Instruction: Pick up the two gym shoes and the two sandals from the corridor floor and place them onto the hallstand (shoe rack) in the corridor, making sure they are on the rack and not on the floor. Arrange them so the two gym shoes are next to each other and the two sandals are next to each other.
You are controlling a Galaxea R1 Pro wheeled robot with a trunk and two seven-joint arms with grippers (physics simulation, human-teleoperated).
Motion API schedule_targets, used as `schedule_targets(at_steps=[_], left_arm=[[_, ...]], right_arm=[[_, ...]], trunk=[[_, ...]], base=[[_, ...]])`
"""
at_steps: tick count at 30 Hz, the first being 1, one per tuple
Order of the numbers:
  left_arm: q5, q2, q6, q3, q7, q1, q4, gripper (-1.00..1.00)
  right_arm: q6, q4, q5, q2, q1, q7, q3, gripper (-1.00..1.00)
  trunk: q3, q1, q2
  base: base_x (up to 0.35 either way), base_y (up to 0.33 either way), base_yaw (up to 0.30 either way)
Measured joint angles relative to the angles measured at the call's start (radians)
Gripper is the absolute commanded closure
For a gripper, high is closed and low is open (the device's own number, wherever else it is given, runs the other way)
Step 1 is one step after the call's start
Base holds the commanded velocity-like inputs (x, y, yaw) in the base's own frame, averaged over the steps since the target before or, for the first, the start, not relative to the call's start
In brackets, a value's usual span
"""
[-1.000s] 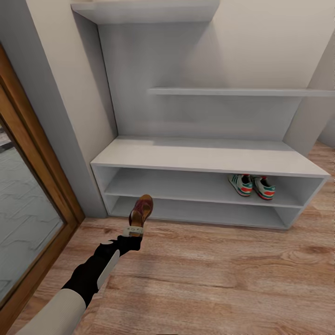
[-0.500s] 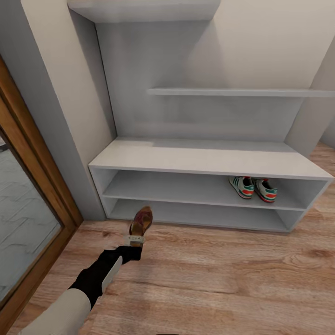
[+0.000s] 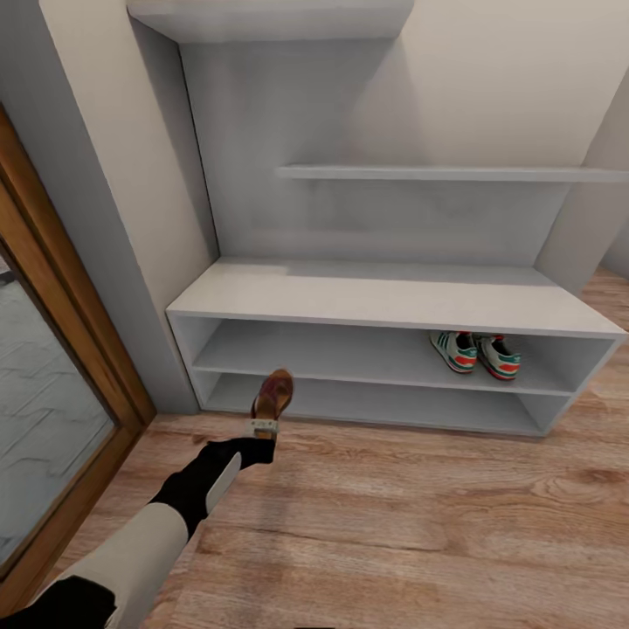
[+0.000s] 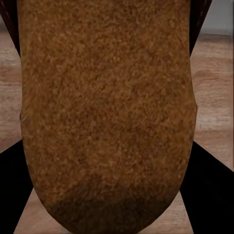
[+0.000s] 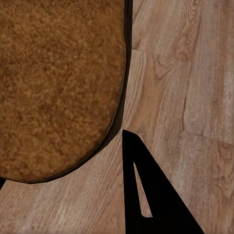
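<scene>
Head view looks down on the pale grey hallstand (image 3: pixel 384 297) standing against the wall on the wood-plank corridor floor (image 3: pixel 419 524). Its low bench part has two open tiers. The upper tier holds the two gym shoes (image 3: pixel 476 353) at its right end, side by side and just beside each other, toes pointing inward; the rest of that tier is bare. The bottom tier carries nothing that can be seen. Above the bench surface, the stepped upper shelves are bare too.

The left arm reaches forward from the lower left, and the left claw (image 3: pixel 262 430) pinches one brown sandal (image 3: pixel 273 393) by its heel end, the sandal raised above the floor just in front of the left end of the bottom tier, toe toward the rack. In the left wrist view the sandal's tan insole (image 4: pixel 107 112) lies between the dark fingers (image 4: pixel 209 190), close against the lens.

Right wrist view shows the second sandal (image 5: pixel 58 87) close up over the floor planks, with one dark finger (image 5: pixel 151 195) beside it; whether the right claw is pressed onto that sandal cannot be told.
</scene>
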Motion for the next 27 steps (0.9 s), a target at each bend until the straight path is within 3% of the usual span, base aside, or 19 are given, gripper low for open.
schedule_targets(at_steps=[4,9,19,27], left_arm=[[-0.001,-0.006,-0.006,-0.002,-0.002,-0.003,-0.001,1.0],[-0.003,-0.007,-0.064,-0.005,-0.004,-0.003,-0.001,1.0],[-0.004,-0.007,-0.069,-0.006,-0.003,-0.003,0.0,1.0],[-0.003,-0.007,-0.069,-0.006,-0.003,-0.003,0.0,1.0]], right_arm=[[0.0,0.0,0.0,0.0,0.0,0.0,0.0,1.0],[0.0,0.0,0.0,0.0,0.0,0.0,0.0,1.0],[0.0,0.0,0.0,0.0,0.0,0.0,0.0,1.0],[0.0,0.0,0.0,0.0,0.0,-0.002,0.0,1.0]], trunk=[[0.0,0.0,0.0],[0.0,0.0,0.0],[0.0,-0.001,0.0],[0.0,0.0,0.0]], base=[[0.0,0.0,0.0],[0.02,0.0,0.0],[0.272,0.0,0.0],[0.117,0.0,0.0]])
